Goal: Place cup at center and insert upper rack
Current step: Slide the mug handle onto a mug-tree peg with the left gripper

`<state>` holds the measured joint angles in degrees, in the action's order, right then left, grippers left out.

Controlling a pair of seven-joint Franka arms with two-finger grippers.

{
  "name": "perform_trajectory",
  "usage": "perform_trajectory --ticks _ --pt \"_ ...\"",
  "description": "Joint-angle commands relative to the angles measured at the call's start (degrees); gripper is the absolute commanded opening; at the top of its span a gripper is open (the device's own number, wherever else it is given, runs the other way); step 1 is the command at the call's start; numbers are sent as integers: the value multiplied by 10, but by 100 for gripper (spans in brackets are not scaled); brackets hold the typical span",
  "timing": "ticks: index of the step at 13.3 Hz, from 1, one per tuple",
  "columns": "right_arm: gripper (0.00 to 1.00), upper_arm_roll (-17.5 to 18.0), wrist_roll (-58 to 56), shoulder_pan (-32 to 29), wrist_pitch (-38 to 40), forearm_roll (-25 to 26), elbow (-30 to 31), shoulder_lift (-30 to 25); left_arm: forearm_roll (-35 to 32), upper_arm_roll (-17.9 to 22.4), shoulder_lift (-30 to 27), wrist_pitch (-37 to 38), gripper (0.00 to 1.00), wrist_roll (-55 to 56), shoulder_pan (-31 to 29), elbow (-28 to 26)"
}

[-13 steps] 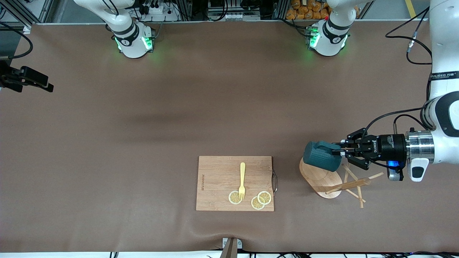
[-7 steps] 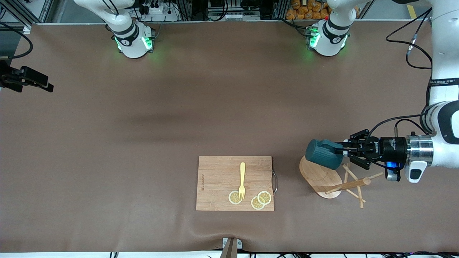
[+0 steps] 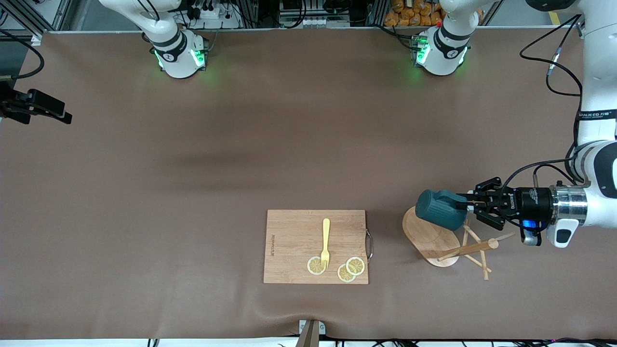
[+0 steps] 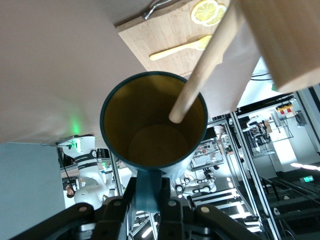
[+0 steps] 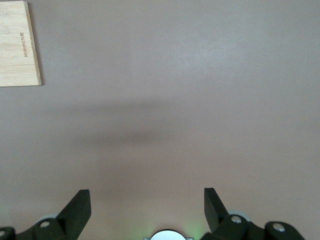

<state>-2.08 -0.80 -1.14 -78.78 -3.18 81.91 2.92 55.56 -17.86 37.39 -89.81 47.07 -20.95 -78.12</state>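
Left gripper (image 3: 470,207) pinches cup (image 3: 439,209) handle over upper rack (image 3: 446,241) (standing upright). Right gripper (image 5: 147,207) waits, fingers spread, over bare worktop (image 3: 193,159).

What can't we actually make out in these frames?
- Right gripper: cut by the front view's left edge; its wrist view shows open fingers over bare table.
- Upper rack: the cup in the left gripper covers part of its base in the front view.
- Cup handle: left wrist view, hidden between the shut fingers.
- Cutting board: cut by the right wrist view's edge.
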Motion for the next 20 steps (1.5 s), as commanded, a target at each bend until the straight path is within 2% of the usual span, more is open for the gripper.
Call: perform_trajectory --ticks 1,9,16,20 --pt "100 9 -3 -13 6 -1 -9 2 21 -8 10 17 0 -16 -22 8" --pt "100 9 -3 -13 5 -1 -9 2 43 -6 31 28 0 -76 -36 9" --pt "100 9 -3 -13 6 -1 -9 2 116 -1 44 28 0 -90 -40 8" --pt "100 9 -3 -13 5 0 -9 2 117 -1 56 28 0 -91 -52 9"
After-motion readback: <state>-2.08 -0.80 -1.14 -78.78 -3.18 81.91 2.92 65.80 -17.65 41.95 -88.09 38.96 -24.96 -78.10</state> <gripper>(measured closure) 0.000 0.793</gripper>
